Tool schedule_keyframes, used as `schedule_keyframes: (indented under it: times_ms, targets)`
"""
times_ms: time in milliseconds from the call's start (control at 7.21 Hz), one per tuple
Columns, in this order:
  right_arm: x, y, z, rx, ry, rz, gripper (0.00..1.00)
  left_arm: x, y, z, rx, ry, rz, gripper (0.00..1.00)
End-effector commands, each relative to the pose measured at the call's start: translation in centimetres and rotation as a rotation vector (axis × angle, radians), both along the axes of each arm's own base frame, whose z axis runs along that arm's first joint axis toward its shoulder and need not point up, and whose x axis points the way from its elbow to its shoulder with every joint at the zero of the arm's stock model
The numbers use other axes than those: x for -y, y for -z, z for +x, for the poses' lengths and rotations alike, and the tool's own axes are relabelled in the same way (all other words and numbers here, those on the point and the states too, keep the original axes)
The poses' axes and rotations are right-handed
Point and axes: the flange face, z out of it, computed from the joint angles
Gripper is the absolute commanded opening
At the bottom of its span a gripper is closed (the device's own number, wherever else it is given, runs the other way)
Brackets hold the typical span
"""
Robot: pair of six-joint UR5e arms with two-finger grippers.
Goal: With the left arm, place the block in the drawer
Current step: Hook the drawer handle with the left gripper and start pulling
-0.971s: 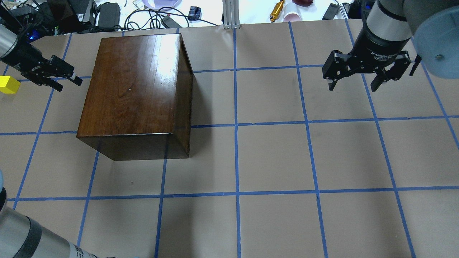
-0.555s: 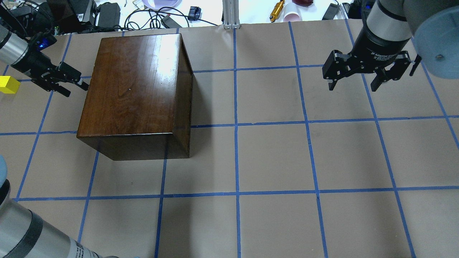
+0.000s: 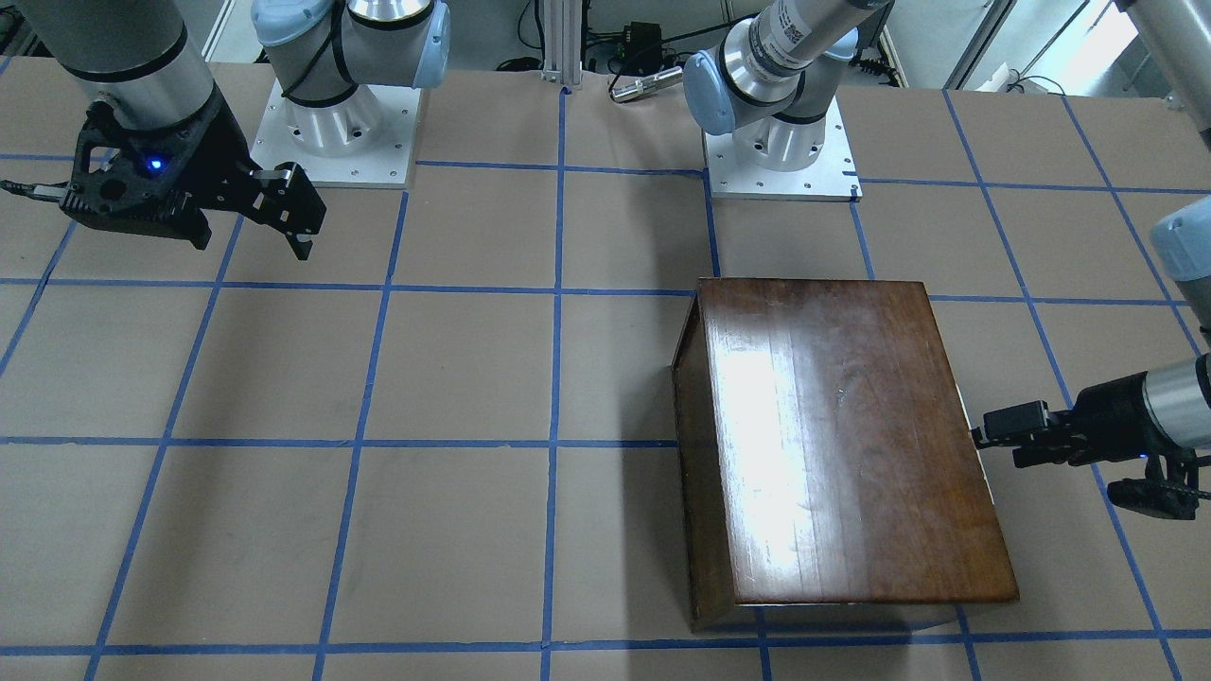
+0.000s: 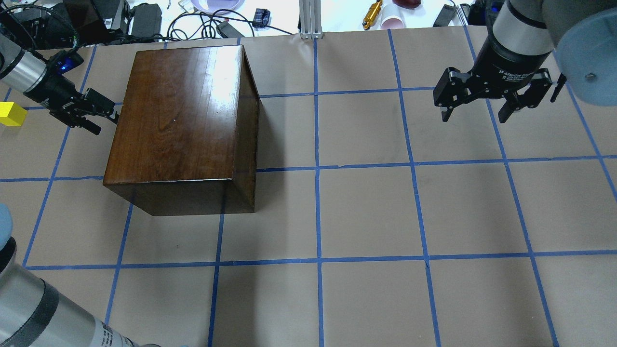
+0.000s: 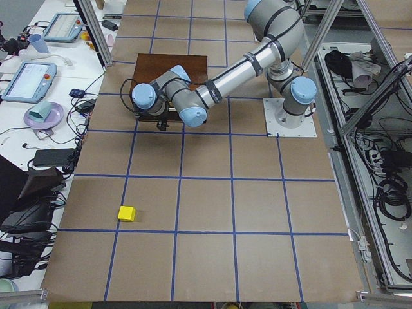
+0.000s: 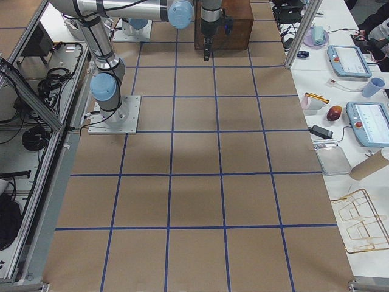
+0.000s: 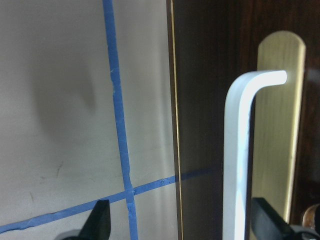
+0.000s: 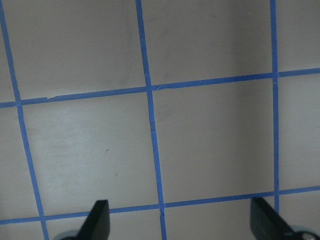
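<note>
While the right gripper [image 4: 475, 117] hangs with its fingers spread wide above bare table at the far right, the left gripper [image 4: 105, 120] hangs well above the table by the left face of the wooden box [image 4: 178, 115], pointing mostly down. The box stands on the left half of the table [image 4: 366, 207], its glossy dark top catching a broad glare. Seen from the left wrist camera, the drawer [image 7: 200, 100] shows only its dark brown front panel, which lies flush with the box, so it is closed and its pale tray is hidden. Its metal pull [image 7: 239, 150], a bent silvery bar on a brass-coloured backplate [image 7: 280, 100], lies within the span of the left gripper's two fingertips [image 7: 100, 222], much nearer one of them than the other. Those fingers are spread apart, and no touch on the pull can be made out. The block [image 4: 10, 114] lies on the table further left than the box, beyond the left gripper's wrist and apart from both. In the left side view it sits alone, right by a line of the blue tape [image 4: 316, 144] grid and well apart from the box. The left arm [image 5: 225, 84] stretches from its base across to the box's drawer side. The right wrist camera shows only taped table between its spread fingertips.
</note>
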Motion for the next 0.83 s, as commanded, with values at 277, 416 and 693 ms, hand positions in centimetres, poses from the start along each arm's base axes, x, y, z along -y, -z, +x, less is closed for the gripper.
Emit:
schedule_keyframes:
  times_ms: [277, 416, 693]
  targets:
    - [0.00, 0.00, 0.00, 0.000, 0.000, 0.000, 1.00, 0.43, 1.31, 0.09, -0.014, 0.020, -0.006, 1.00]
    - [0.00, 0.00, 0.00, 0.000, 0.000, 0.000, 1.00, 0.53, 1.47, 0.17, -0.009, 0.021, -0.009, 1.00]
    - [-0.02, 0.07, 0.00, 0.000, 0.000, 0.001, 1.00, 0.55, 1.16, 0.45, 0.016, 0.028, -0.006, 1.00]
